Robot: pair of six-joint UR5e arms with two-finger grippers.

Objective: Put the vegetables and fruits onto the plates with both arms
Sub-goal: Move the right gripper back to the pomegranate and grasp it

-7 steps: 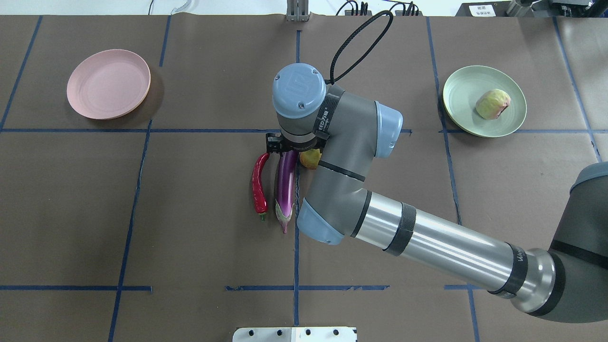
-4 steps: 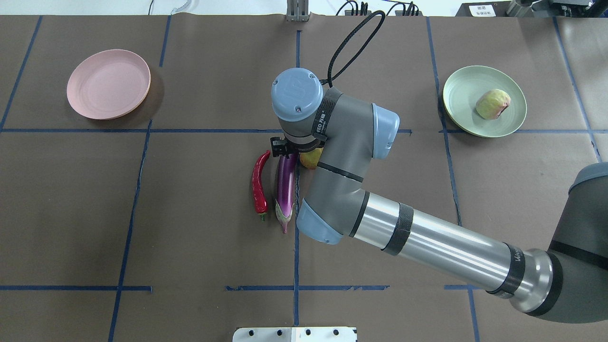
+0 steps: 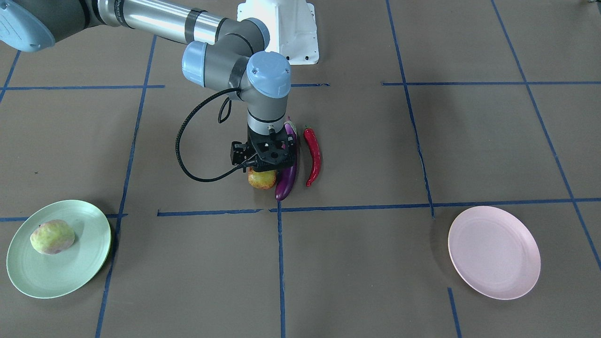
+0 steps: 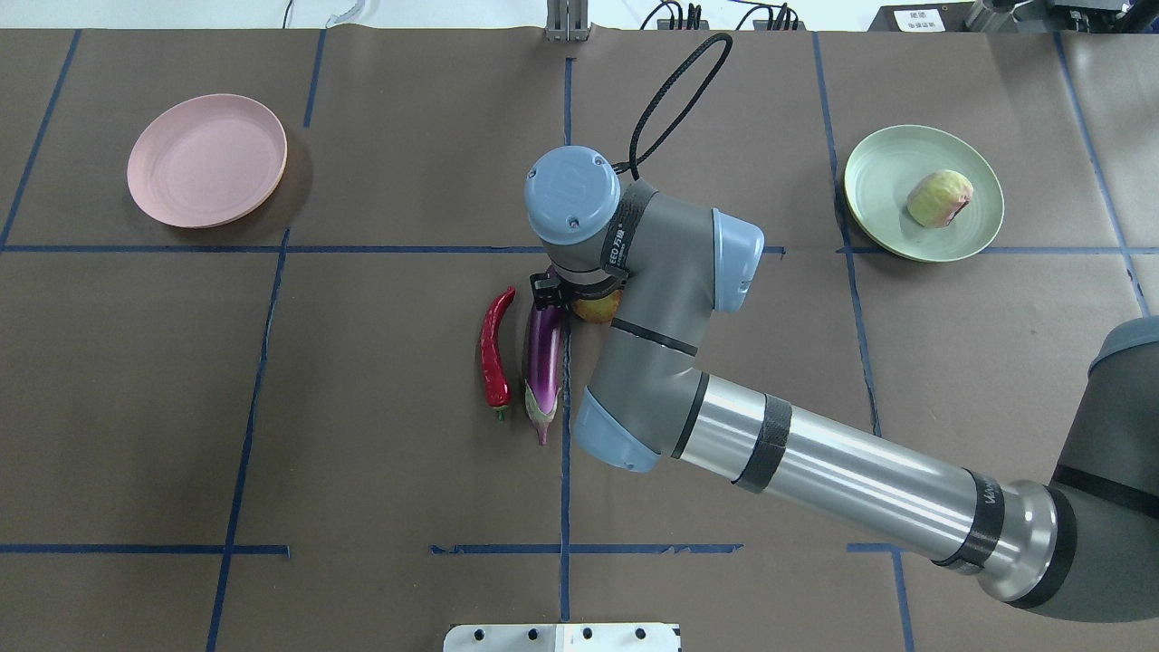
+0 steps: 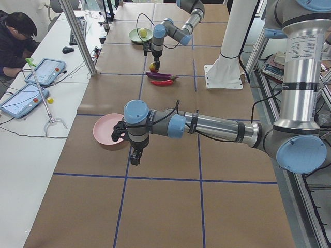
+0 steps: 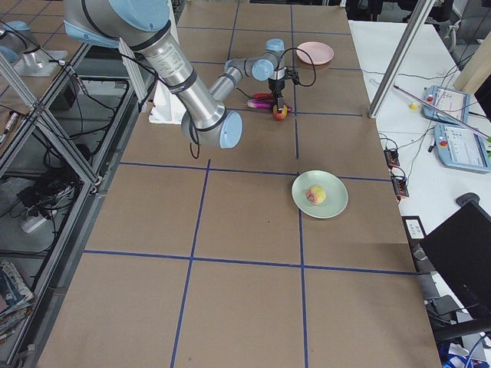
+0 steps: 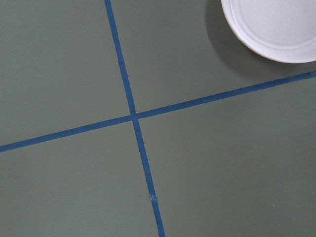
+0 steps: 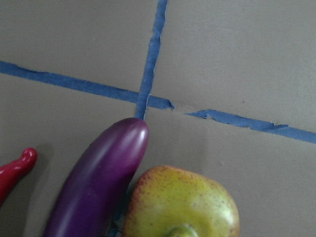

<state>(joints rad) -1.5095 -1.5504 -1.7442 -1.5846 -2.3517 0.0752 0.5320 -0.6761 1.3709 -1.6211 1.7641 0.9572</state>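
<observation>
The yellow-orange fruit (image 3: 261, 180) lies at table centre, touching the eggplant (image 3: 287, 180), with the chili pepper (image 3: 313, 157) just beyond. The likely hazard is the finger on the eggplant side, which has almost no gap to enter: it may land on the eggplant, shove it into the chili, or roll the round fruit away as the fingers close. The right gripper (image 3: 266, 164) points straight down directly over the fruit with its fingers apparently apart, while the left gripper (image 5: 135, 155) hangs nose-down beside the pink plate (image 5: 103, 135), fingers open.
</observation>
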